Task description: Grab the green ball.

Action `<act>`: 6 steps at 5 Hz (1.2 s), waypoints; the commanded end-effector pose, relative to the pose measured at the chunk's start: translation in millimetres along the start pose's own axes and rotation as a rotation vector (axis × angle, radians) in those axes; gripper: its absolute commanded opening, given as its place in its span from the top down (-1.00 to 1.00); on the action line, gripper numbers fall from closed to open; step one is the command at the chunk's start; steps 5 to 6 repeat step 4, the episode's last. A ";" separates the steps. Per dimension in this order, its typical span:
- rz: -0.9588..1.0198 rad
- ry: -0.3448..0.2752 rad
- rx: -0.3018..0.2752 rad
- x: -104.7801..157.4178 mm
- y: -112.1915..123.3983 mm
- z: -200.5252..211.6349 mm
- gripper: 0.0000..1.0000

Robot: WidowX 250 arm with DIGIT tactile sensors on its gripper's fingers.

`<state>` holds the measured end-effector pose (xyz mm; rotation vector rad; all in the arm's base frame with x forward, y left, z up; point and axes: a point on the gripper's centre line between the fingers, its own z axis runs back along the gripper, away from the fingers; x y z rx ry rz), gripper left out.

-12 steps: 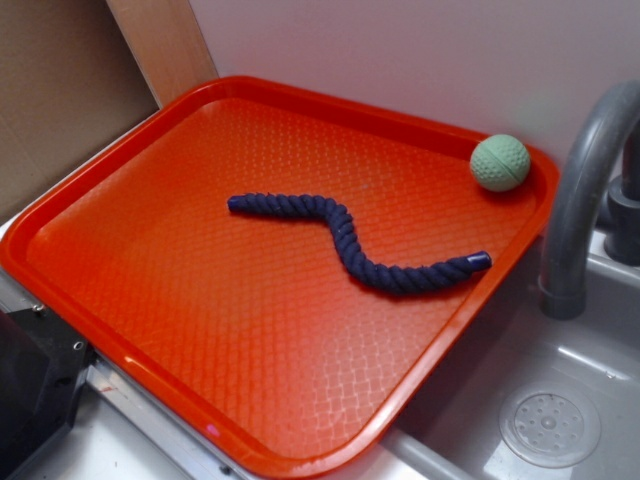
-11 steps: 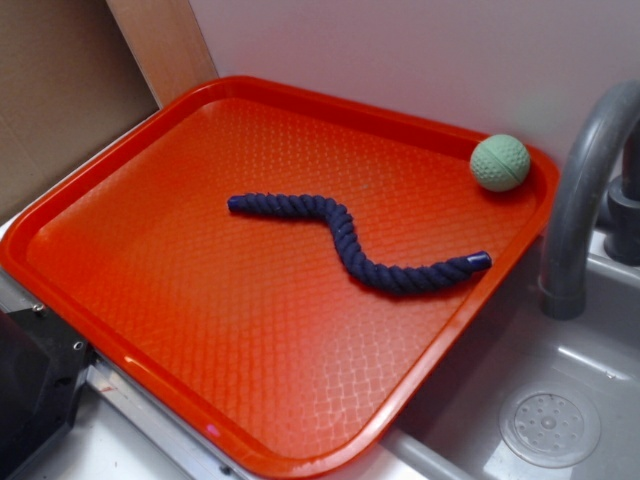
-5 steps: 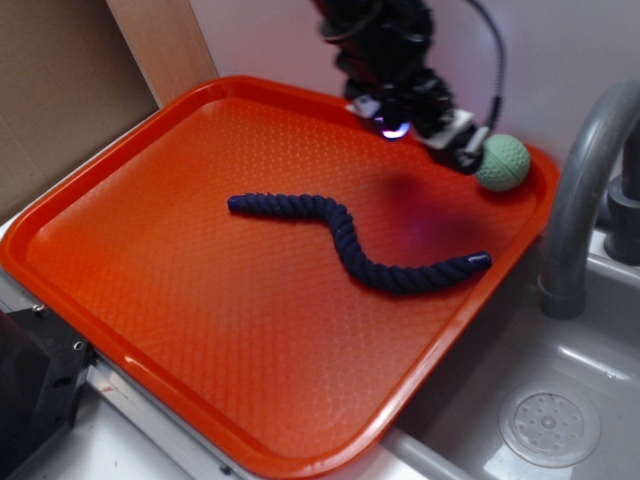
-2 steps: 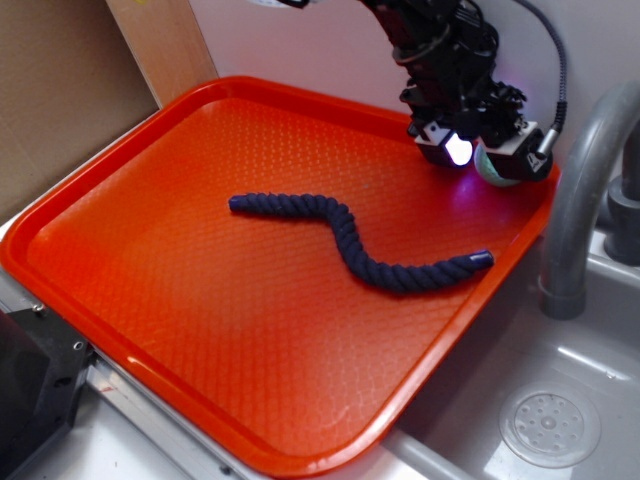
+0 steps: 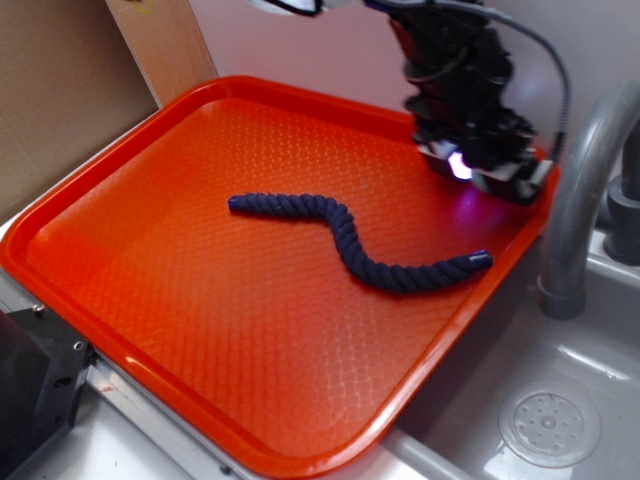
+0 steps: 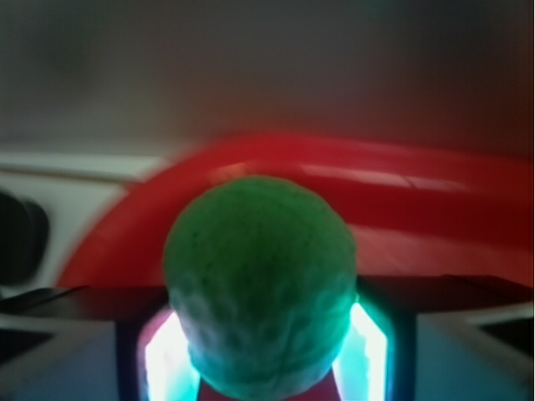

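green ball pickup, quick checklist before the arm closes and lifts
1. Green ball sits between the gripper's fingers: ok in the wrist view, with a finger on each side.
2. Jaws already clamped on the ball: cannot tell; both views are blurred there.
3. Ball visible from the exterior view: not ok, the gripper hides it.
4. Room at the orange tray's far right corner: cannot tell, the gripper is low by the rim.
5. Blue rope out of the way: ok, it lies apart in mid-tray.
6. Grey faucet near the lift path: cannot tell how much gap.
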<state>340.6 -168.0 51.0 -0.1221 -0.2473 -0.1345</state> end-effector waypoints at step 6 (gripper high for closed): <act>0.251 0.151 0.205 -95.9 104.6 199.5 1.00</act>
